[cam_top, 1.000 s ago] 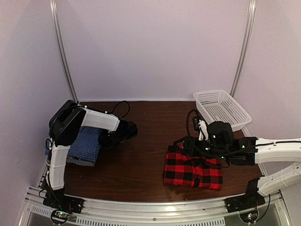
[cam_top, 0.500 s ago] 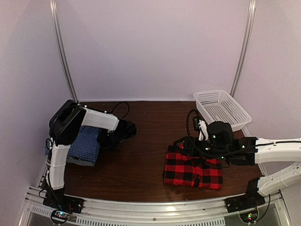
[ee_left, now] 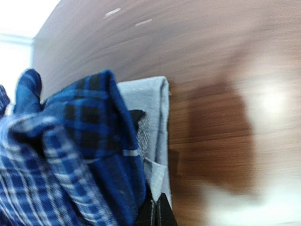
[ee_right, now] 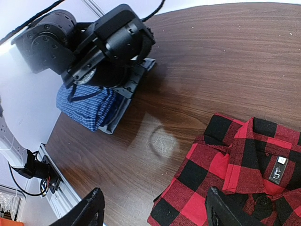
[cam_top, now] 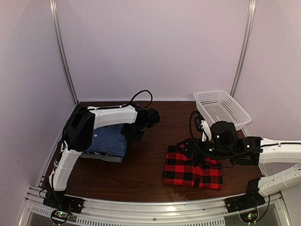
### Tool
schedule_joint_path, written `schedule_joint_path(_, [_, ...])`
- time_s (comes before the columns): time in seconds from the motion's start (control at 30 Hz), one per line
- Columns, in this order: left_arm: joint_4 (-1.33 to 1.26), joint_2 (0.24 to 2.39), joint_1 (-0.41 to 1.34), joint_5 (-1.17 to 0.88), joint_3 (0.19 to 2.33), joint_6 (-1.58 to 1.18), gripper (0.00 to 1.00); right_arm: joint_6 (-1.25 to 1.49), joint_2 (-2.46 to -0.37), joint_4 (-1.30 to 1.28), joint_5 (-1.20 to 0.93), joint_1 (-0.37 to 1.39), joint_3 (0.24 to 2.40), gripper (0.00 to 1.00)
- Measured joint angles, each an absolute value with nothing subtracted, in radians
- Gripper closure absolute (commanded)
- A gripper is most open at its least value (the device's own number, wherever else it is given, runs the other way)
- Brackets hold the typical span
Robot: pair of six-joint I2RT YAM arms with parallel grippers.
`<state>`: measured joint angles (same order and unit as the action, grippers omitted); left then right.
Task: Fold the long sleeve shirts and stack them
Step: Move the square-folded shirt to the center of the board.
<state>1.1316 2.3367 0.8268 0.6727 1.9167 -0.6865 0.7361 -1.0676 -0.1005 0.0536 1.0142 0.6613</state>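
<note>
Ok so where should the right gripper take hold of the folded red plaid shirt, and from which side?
Probably the collar end, coming down from above. The red plaid shirt lies folded flat on the table, so its middle offers little to pinch, while the collar stacks extra layers at the far edge. The right gripper hangs open right over that end.

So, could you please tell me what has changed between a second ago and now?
The left gripper closed on the edge of the stack, blue shirt on grey shirt, and dragged it right, toward the middle of the table. The right gripper, open above the red plaid shirt, that shirt and the basket barely moved.
</note>
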Motion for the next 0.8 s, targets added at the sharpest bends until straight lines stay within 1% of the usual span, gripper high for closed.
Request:
schedule_joint_path(0.23, [1.121,2.503,0.898,0.504,2.201,-0.699,1.00,0.699,-0.982,-0.167,0.062,1.008,0.661,0.24])
schedule_joint_path(0.57, [0.979,2.511,0.891,0.294,2.267,-0.751,1.00,0.680,-0.948,-0.228,0.066,1.003,0.640,0.23])
schedule_joint_path(0.8, [0.852,2.517,0.876,0.211,2.273,-0.769,1.00,0.684,-0.948,-0.241,0.072,1.003,0.630,0.22])
